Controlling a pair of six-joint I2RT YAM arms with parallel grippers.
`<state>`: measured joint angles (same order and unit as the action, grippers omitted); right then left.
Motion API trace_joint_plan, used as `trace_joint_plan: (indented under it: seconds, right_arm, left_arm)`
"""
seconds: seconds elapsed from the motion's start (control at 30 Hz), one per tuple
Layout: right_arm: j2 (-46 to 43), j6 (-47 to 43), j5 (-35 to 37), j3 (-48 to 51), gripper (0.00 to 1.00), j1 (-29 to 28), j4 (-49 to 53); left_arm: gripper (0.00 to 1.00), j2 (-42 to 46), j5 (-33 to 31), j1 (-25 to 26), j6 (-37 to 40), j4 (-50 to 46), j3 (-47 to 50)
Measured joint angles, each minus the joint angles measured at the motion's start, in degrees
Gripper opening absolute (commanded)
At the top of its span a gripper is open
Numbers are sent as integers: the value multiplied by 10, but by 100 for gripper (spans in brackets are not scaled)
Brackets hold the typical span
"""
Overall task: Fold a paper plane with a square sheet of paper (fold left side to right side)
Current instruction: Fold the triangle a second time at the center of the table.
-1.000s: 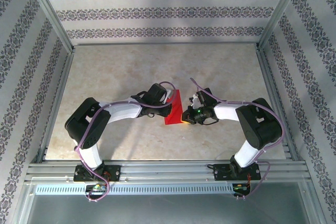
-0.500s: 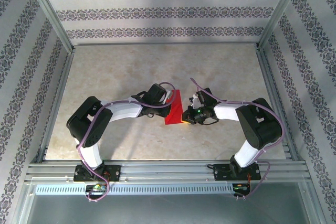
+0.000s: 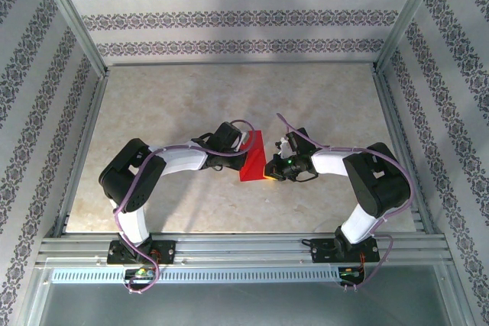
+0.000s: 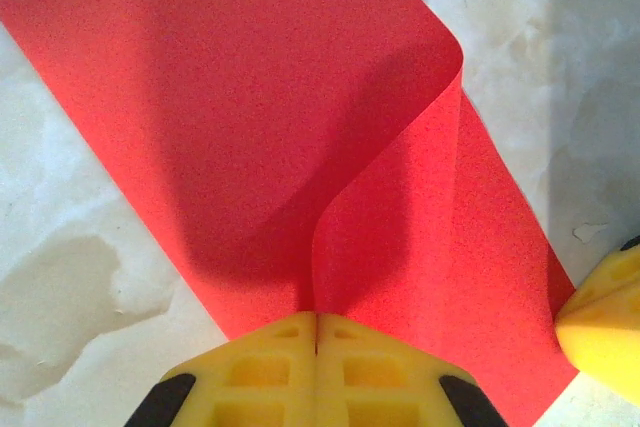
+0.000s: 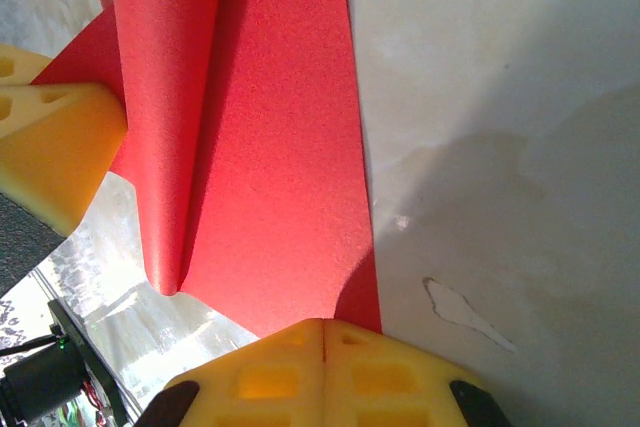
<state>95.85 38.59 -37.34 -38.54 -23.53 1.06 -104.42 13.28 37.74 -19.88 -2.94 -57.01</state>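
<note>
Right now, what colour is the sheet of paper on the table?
Plain bright red. The square sheet of paper shows best in the left wrist view.

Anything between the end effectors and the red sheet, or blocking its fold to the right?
Nothing visible does. The left end effector pinches the lifted edge of the square sheet of paper; the right end effector, shut, rests at the opposite edge.

Curled red paper (image 4: 230, 97), left hand (image 4: 317, 322) closed, seemingly pinching it

walls (image 3: 229, 17): striped floral wallpaper | tabletop (image 3: 168, 97): beige, perhaps marble | frame (image 3: 71, 17): aluminium
</note>
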Motion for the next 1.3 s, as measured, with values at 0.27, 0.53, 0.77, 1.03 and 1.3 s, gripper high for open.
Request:
trace_joint_plan:
  seconds: [0.27,0.53,0.77,1.03,1.3]
  right_arm:
    - [0,0,0,0,0,0,0]
    - [0,0,0,0,0,0,0]
    - [0,0,0,0,0,0,0]
    - [0,0,0,0,0,0,0]
    - [0,0,0,0,0,0,0]
  left_arm:
    - [0,0,0,0,2,0,0]
    - [0,-3,2,0,2,9,0]
    - [0,-8,2,0,4,11,-2]
    - [0,-12,2,0,4,12,-2]
    - [0,-19,2,0,4,16,-5]
